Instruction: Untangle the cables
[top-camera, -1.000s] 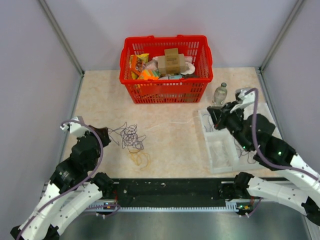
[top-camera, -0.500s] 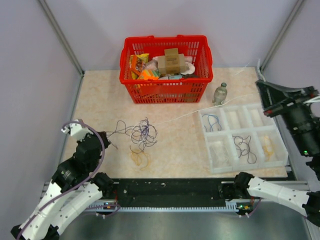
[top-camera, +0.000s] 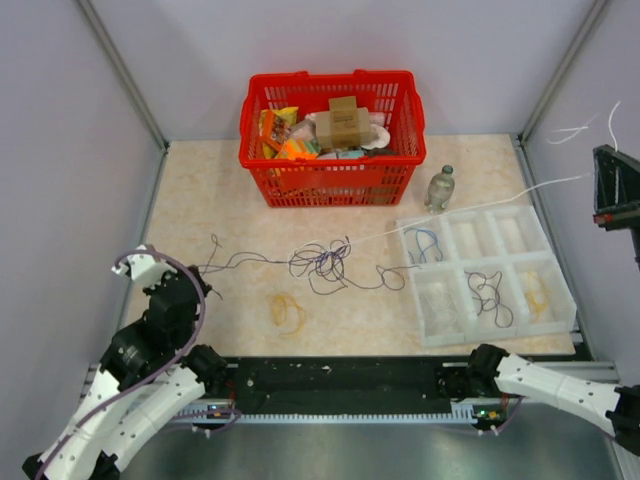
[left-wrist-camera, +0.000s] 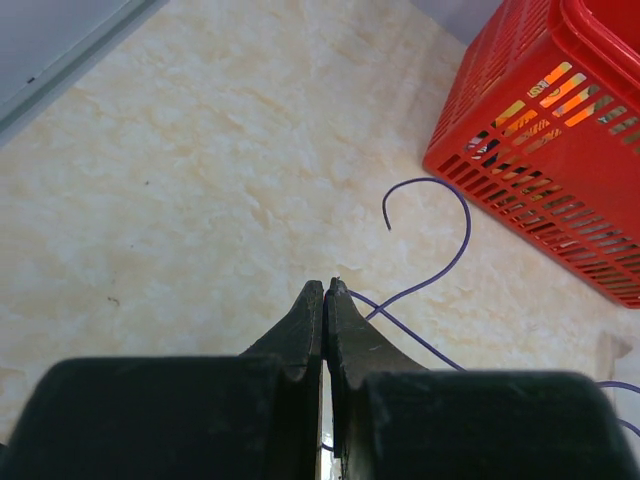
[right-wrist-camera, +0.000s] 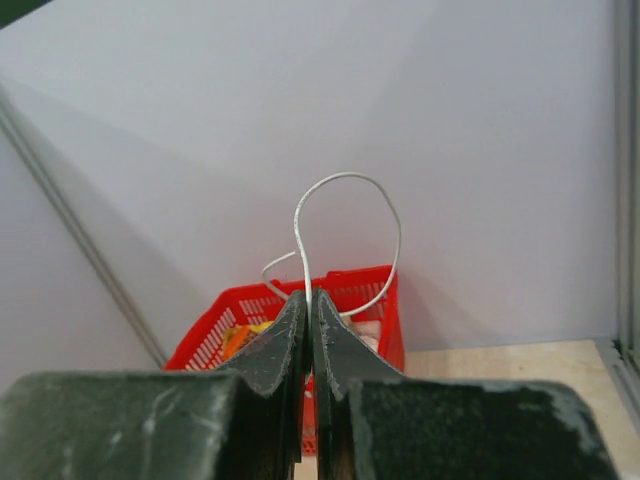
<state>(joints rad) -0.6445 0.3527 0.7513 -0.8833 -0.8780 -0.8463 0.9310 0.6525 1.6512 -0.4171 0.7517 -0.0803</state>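
A knot of dark purple cables lies mid-table, with one strand trailing left to my left gripper. In the left wrist view that gripper is shut on the purple cable, which curls away to the right of the tips. A white cable runs taut from the knot up to my right gripper, raised high at the far right. The right gripper is shut on the white cable, whose free end loops above the tips. A yellow cable lies coiled alone near the front.
A red basket of packets stands at the back, also seen as the red basket close to the right of my left fingers. A small bottle stands beside a clear compartment tray that holds blue, dark and yellow cables.
My right gripper has risen and swung from over the tray to the far right, drawing the white cable taut. The purple knot slid right and stretched out. My left arm drew back slightly.
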